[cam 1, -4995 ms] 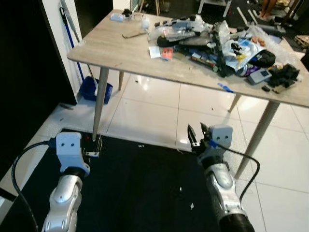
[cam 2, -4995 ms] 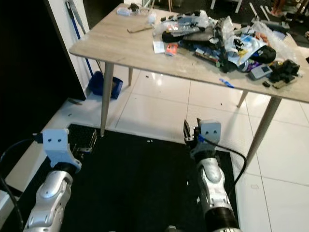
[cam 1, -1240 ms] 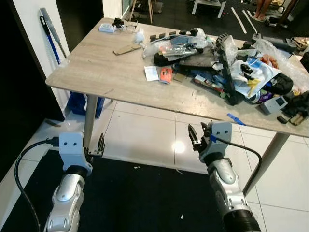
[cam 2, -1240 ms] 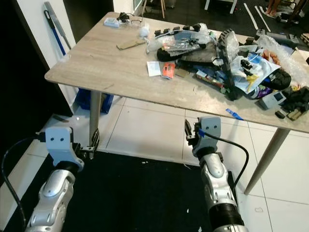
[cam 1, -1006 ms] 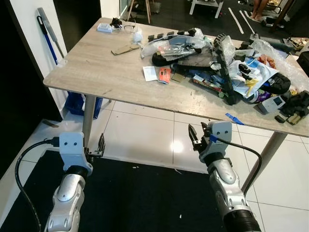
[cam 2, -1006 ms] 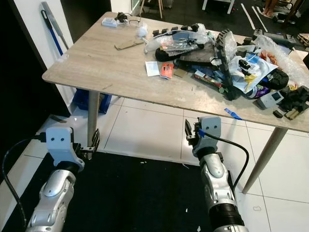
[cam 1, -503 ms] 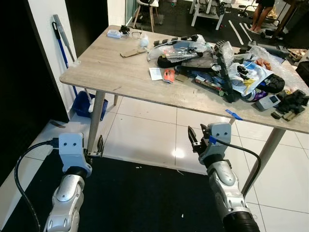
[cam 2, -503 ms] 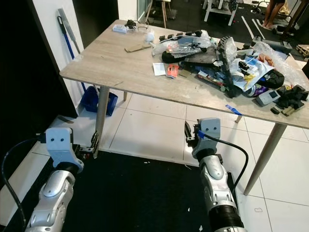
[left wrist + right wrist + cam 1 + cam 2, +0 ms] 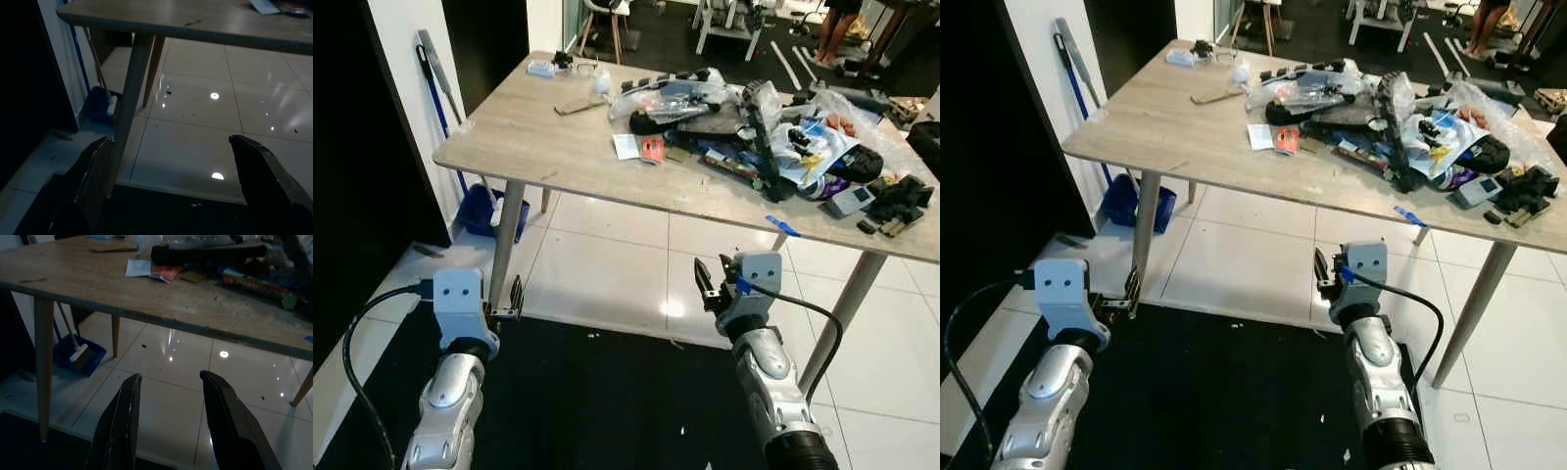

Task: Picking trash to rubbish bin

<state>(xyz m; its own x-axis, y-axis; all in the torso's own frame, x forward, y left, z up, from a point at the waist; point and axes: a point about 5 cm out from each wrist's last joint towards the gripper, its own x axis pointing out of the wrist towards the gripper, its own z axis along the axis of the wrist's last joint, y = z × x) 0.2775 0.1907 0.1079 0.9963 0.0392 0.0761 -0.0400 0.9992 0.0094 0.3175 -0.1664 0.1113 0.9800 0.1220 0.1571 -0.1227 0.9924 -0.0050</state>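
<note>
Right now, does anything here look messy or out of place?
Yes. The wooden table carries a jumbled heap of plastic bags and wrappers sprawled over its far right half, and small white scraps dot the black mat.

My right tool [image 9: 168,423] hangs with its two dark fingers [image 9: 119,426] parted, nothing between them, held over glossy white floor tiles [image 9: 161,396]. Ahead stands the wooden worktop [image 9: 98,281], carrying a white paper slip [image 9: 137,268], a red packet [image 9: 166,272] and a long dark item [image 9: 205,253]. Beneath it, beside a leg [image 9: 43,367], lies a blue dustpan [image 9: 80,355].
</note>
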